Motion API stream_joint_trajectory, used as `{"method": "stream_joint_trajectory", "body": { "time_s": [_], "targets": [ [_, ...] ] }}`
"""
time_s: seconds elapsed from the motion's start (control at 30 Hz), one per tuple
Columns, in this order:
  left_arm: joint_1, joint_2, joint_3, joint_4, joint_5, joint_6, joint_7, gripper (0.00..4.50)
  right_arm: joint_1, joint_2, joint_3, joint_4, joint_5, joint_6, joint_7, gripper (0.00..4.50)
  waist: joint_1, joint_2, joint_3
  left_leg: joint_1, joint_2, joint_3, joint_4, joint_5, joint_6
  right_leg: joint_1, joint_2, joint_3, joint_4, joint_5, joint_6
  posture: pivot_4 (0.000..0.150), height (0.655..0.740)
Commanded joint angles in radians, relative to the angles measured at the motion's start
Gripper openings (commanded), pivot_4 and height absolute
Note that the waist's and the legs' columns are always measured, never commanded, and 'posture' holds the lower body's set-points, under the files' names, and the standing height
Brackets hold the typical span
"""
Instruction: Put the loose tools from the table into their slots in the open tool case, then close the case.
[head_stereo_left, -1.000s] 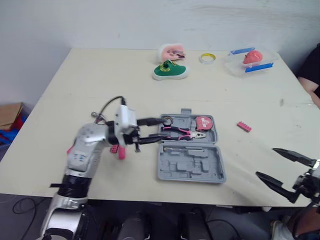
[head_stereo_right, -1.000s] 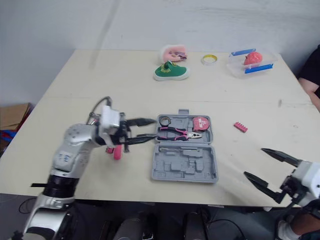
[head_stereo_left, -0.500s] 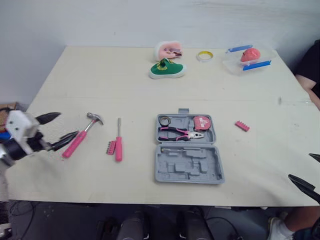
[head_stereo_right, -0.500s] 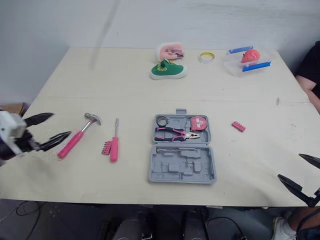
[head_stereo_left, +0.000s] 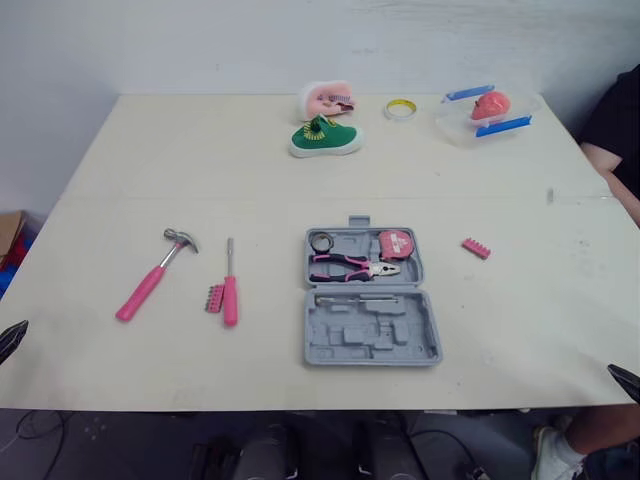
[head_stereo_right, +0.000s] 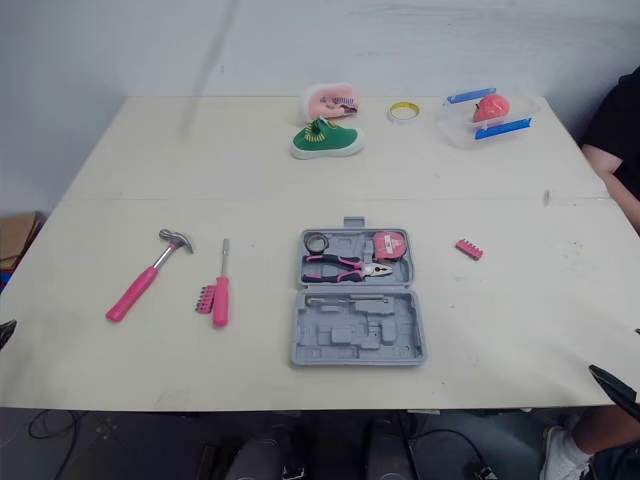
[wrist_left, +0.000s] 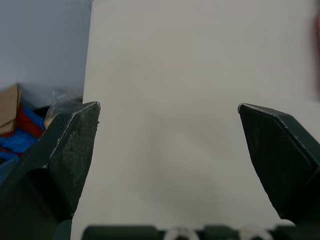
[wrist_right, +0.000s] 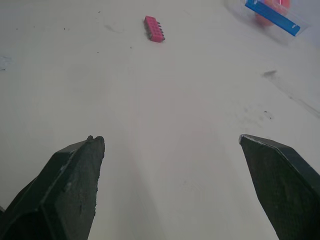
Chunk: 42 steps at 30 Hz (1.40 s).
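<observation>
Grey tool case open at bench centre, pliers and tape measure slotted inside. Hammer, screwdriver and bit strip lie loose at its 9 o'clock. Pink bit rack at 2 o'clock. Left tool and right tool spread wide, holding nothing, mostly cut off at 8 and 4 o'clock bench edges.

Left gripper over pale table, black fingers spread wide, nothing between them. Table edge beside one finger. Beyond that edge: brown cardboard box, red and blue clutter, grey-blue wall.
</observation>
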Motion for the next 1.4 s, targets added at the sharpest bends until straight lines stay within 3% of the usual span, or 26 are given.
{"method": "stream_joint_trajectory", "body": {
  "time_s": [0.03,0.3,0.57,0.7,0.87,1.0,1.2,1.3,1.4],
  "targets": [
    [-0.048,0.013,-0.020,-0.128,-0.051,0.063,0.001,4.47,-0.022,-0.018,0.009,-0.010,0.013,0.015,0.000,4.50,0.001,0.000,0.000,0.000,0.000,0.000,0.000,0.000,-0.001,0.000,0.000,0.000,0.000,0.000,0.000,0.150,0.7400],
    [-0.087,0.042,-0.085,-0.238,-0.060,0.203,-0.028,4.47,-0.060,0.020,0.064,-0.278,0.095,0.162,-0.012,4.50,-0.012,0.002,-0.001,0.000,0.000,0.003,-0.007,0.007,-0.011,-0.001,0.002,0.001,0.002,-0.001,-0.002,0.150,0.7400],
    [-0.197,0.129,-0.314,-0.282,-0.012,0.485,-0.041,4.47,-0.112,0.135,0.206,-0.714,0.192,0.382,-0.141,4.50,-0.002,-0.002,0.001,0.000,0.001,0.007,-0.004,0.011,-0.010,-0.006,0.002,0.003,0.014,-0.002,-0.003,0.150,0.7400],
    [-0.307,0.089,-0.419,-0.271,0.029,0.543,0.032,4.47,-0.118,0.187,0.320,-0.860,0.187,0.395,-0.117,4.50,0.009,-0.002,0.001,-0.001,0.002,0.007,-0.004,0.013,-0.013,-0.007,0.002,0.003,0.015,-0.002,-0.005,0.150,0.7400],
    [-0.430,0.021,-0.514,-0.199,0.082,0.482,0.048,4.47,-0.152,0.205,0.404,-0.891,0.149,0.397,-0.114,4.50,0.017,-0.004,0.001,-0.001,0.001,0.008,-0.003,0.013,-0.011,-0.007,0.003,0.003,0.016,-0.002,-0.005,0.150,0.7400],
    [-0.495,0.024,-0.624,-0.135,0.182,0.442,0.047,4.47,-0.147,0.195,0.420,-0.899,0.158,0.450,-0.130,4.50,0.021,-0.007,0.001,-0.002,0.001,0.009,-0.002,0.016,-0.006,-0.008,0.005,0.003,0.016,-0.002,-0.004,0.150,0.7400],
    [-0.562,-0.013,-0.643,-0.063,0.176,0.489,0.031,4.47,-0.142,0.203,0.422,-0.923,0.147,0.459,-0.140,4.50,0.022,-0.008,0.001,-0.001,0.002,0.009,0.000,0.016,-0.007,-0.008,0.004,0.004,0.020,-0.002,-0.004,0.150,0.7400],
    [-0.539,-0.014,-0.668,-0.069,0.176,0.532,-0.009,3.67,-0.134,0.204,0.422,-0.935,0.142,0.460,-0.145,4.50,0.022,-0.008,0.001,-0.001,0.002,0.009,0.000,0.015,-0.008,-0.008,0.004,0.004,0.020,-0.002,-0.004,0.150,0.7400],
    [-0.528,-0.024,-0.667,-0.067,0.199,0.549,0.035,2.39,-0.129,0.205,0.414,-0.942,0.137,0.458,-0.158,4.50,0.022,-0.008,0.000,-0.001,0.001,0.009,0.000,0.017,-0.005,-0.007,0.004,0.004,0.020,-0.002,-0.004,0.150,0.7400]
  ]
}}
